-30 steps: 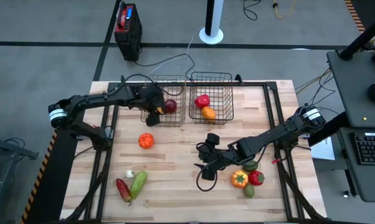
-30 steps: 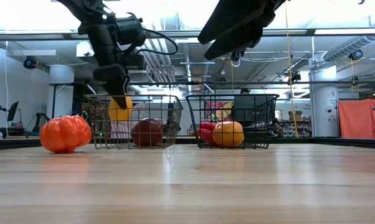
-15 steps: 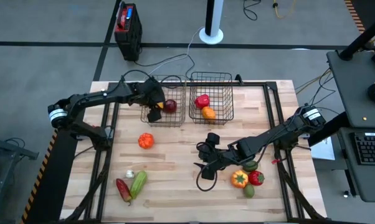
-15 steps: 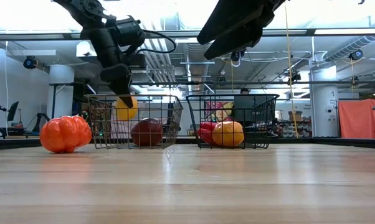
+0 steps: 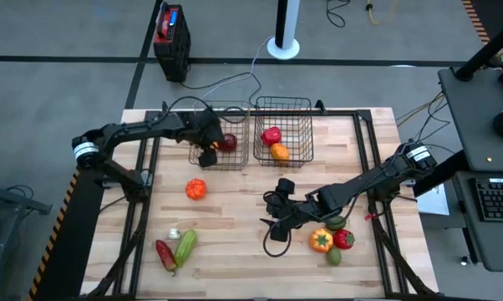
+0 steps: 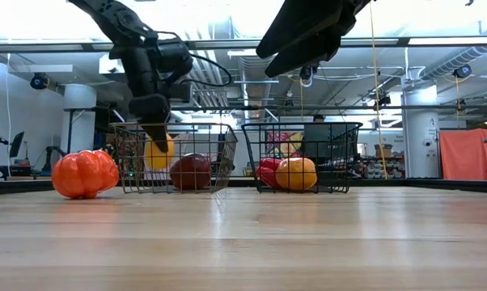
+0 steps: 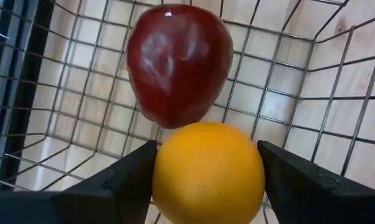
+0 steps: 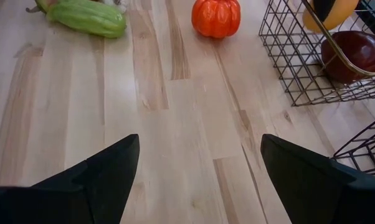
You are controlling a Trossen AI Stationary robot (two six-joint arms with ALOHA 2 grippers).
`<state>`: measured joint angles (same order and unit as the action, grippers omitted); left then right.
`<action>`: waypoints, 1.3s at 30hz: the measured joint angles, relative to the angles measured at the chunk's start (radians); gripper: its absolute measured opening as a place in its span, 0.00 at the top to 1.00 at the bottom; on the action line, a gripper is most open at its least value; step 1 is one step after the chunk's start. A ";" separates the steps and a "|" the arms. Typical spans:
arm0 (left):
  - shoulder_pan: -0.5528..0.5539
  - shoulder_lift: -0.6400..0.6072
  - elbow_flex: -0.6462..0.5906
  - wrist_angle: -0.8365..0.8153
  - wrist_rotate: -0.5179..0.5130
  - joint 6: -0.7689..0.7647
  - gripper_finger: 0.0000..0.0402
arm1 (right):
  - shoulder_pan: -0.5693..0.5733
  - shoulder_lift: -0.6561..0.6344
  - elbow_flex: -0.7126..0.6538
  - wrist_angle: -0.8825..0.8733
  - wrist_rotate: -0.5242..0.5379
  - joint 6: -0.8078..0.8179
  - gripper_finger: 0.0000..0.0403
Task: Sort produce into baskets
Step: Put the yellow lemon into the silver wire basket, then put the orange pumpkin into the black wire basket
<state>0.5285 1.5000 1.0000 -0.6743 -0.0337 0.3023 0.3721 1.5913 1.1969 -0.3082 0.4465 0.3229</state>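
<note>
My left gripper (image 5: 207,155) reaches down into the left wire basket (image 5: 235,163) and is opening around a round orange fruit (image 7: 208,174), which also shows in the low view (image 6: 158,152). A dark red apple (image 7: 178,62) lies on the basket floor just beyond the fruit. The right wire basket (image 5: 306,125) holds a red pepper (image 5: 271,135) and an orange piece (image 5: 279,152). My right gripper (image 5: 276,226) is open and empty above the middle of the table; its wrist view (image 8: 200,180) shows bare wood between its fingers. My left gripper has the orange fruit between its two fingers (image 7: 122,180). The fingers come from above, pointing down into the basket. The fruit hangs clear of the basket floor, close to the apple.
An orange pepper (image 5: 195,189) lies on the table in front of the left basket. A garlic bulb (image 5: 175,234), a long green piece (image 5: 185,246) and a red pepper (image 5: 165,253) lie near left. Several pieces (image 5: 321,241) lie near right. A black and red box (image 5: 170,32) stands beyond the table.
My left gripper has gone down a little into the left basket with the orange fruit, and is now opening around it.
</note>
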 joint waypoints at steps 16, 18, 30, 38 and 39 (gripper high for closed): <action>0.000 0.017 0.000 0.001 -0.010 -0.019 0.38 | 0.000 0.000 0.000 0.000 0.000 0.000 0.19; 0.000 0.017 0.000 0.001 -0.010 -0.023 0.38 | 0.000 0.000 0.000 0.000 0.000 0.000 0.19; 0.000 0.017 0.000 0.003 -0.054 -0.035 0.31 | 0.000 0.000 0.000 0.000 0.000 0.000 0.19; -0.001 0.017 0.000 0.010 -0.077 -0.002 0.25 | 0.000 0.000 0.000 0.000 0.000 0.000 0.19; -0.002 0.017 0.000 0.010 -0.077 0.002 0.25 | 0.000 0.000 0.000 -0.001 0.000 -0.001 0.19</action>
<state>0.5269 1.5167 1.0000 -0.6647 -0.1108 0.3041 0.3721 1.5913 1.1967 -0.3088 0.4461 0.3224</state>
